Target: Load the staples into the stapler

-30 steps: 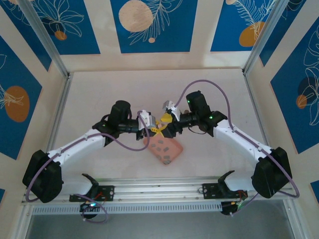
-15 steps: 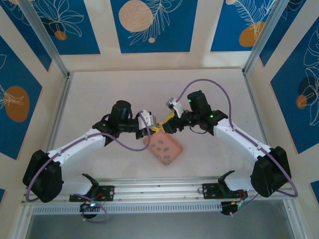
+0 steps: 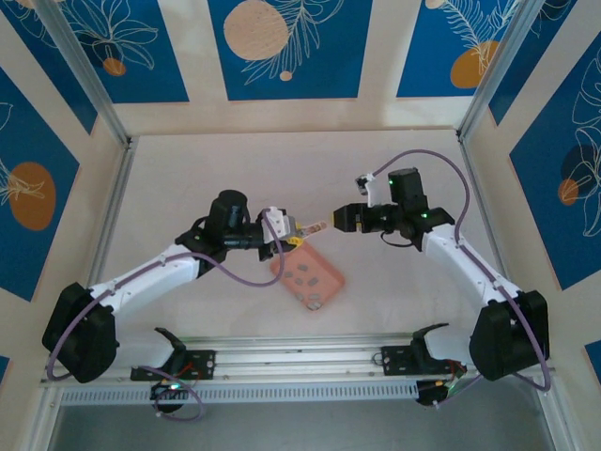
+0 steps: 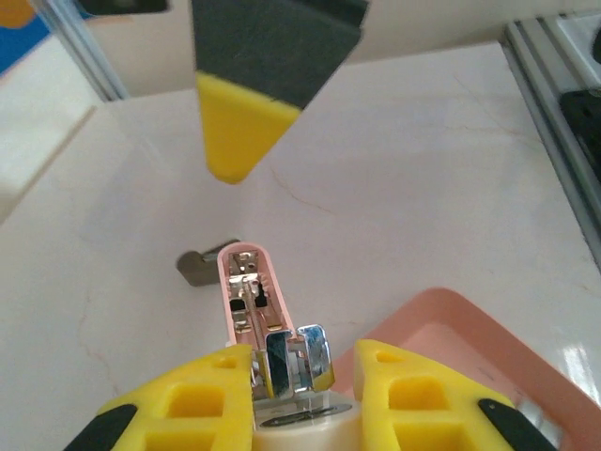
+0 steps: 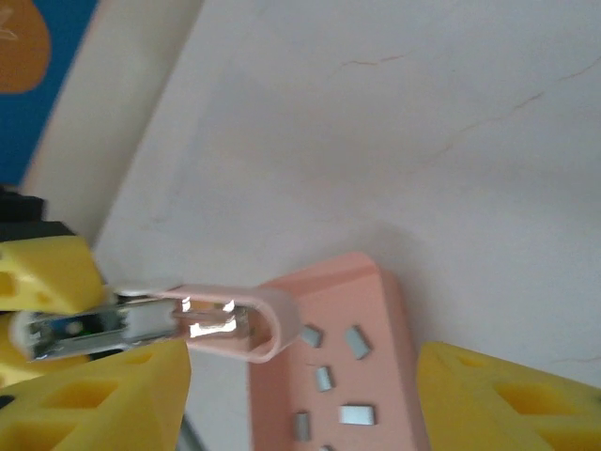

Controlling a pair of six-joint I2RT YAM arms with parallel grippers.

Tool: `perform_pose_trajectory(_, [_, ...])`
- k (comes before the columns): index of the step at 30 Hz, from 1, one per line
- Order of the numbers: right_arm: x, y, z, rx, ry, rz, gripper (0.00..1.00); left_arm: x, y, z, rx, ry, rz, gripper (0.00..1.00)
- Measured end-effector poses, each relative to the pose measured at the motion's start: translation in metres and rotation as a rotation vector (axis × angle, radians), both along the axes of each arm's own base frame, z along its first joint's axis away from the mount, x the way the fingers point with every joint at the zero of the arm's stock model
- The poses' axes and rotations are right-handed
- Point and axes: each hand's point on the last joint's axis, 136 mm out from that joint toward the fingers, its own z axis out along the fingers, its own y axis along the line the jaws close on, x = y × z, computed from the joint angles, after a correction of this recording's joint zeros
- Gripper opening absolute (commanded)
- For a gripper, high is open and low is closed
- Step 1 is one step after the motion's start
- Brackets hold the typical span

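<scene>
Left pincer [image 4: 299, 362] is clamped shut on the rear end of the pink stapler [image 4: 246, 296]. It holds the stapler off the tabletop [image 4: 423, 188], with the open metal channel facing up.

Right pincer [image 5: 302, 366] is partly open and holds nothing. It hangs just right of the stapler's nose, not over the pink tray [image 5: 376, 376].

The staples [image 5: 324, 378] are several loose short grey strips, scattered flat on the tray floor and apart from each other. None are in the stapler yet.

Handling, judged:
- The strips look very light, stiff and slick, so they will likely skid or flip if a finger nudges them.
- They probably snap apart if squeezed hard or bent.
- Best hold is likely one strip, pinched across its narrow width on the long sides and near its middle, with a light squeeze.
- Lying flat against the tray, they leave little edge to catch, and a tray wall close by may block a finger.
</scene>
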Motion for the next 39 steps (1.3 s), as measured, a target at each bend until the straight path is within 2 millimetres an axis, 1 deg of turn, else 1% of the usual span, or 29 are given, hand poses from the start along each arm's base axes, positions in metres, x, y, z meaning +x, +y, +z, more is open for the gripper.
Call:
perform_pose_trajectory(3, [-0.003, 0.005, 0.017, 0.095, 0.062, -0.041, 0.66, 0.007, -0.001, 0.004, -0.057, -0.014, 0.049, 0.00])
perform_pose_trajectory(6, [-0.005, 0.004, 0.027, 0.168, 0.129, -0.106, 0.67, 0.013, -0.003, 0.006, -0.112, -0.022, 0.094, 0.00])
perform_pose_trajectory(8, [-0.006, 0.004, 0.030, 0.221, 0.165, -0.146, 0.67, 0.018, -0.004, 0.011, -0.155, -0.033, 0.117, 0.00])
perform_pose_trajectory(12, [-0.009, 0.007, 0.025, 0.309, 0.241, -0.200, 0.68, 0.025, -0.009, 0.018, -0.228, -0.042, 0.141, 0.00])
perform_pose_trajectory(14, [-0.008, 0.010, 0.025, 0.336, 0.272, -0.218, 0.68, 0.027, -0.010, 0.021, -0.255, -0.045, 0.142, 0.00])
perform_pose_trajectory(16, [-0.004, 0.012, 0.030, 0.368, 0.285, -0.236, 0.67, 0.028, -0.011, 0.027, -0.281, -0.052, 0.142, 0.00])
perform_pose_trajectory(18, [0.001, 0.013, 0.036, 0.405, 0.290, -0.250, 0.65, 0.028, -0.012, 0.032, -0.307, -0.058, 0.141, 0.00])
perform_pose_trajectory(21, [0.009, 0.016, 0.040, 0.446, 0.306, -0.269, 0.60, 0.027, -0.012, 0.038, -0.334, -0.069, 0.138, 0.00])
perform_pose_trajectory(27, [0.018, 0.023, 0.039, 0.489, 0.342, -0.281, 0.52, 0.025, -0.013, 0.045, -0.375, -0.077, 0.132, 0.00])
perform_pose_trajectory(33, [0.023, 0.030, 0.031, 0.494, 0.376, -0.282, 0.34, 0.026, -0.014, 0.045, -0.386, -0.074, 0.131, 0.02])
perform_pose_trajectory(36, [0.024, 0.032, 0.030, 0.493, 0.379, -0.278, 0.29, 0.025, -0.014, 0.045, -0.388, -0.070, 0.130, 0.04])
perform_pose_trajectory(39, [0.023, 0.035, 0.036, 0.490, 0.360, -0.262, 0.26, 0.026, -0.014, 0.045, -0.387, -0.070, 0.135, 0.05])
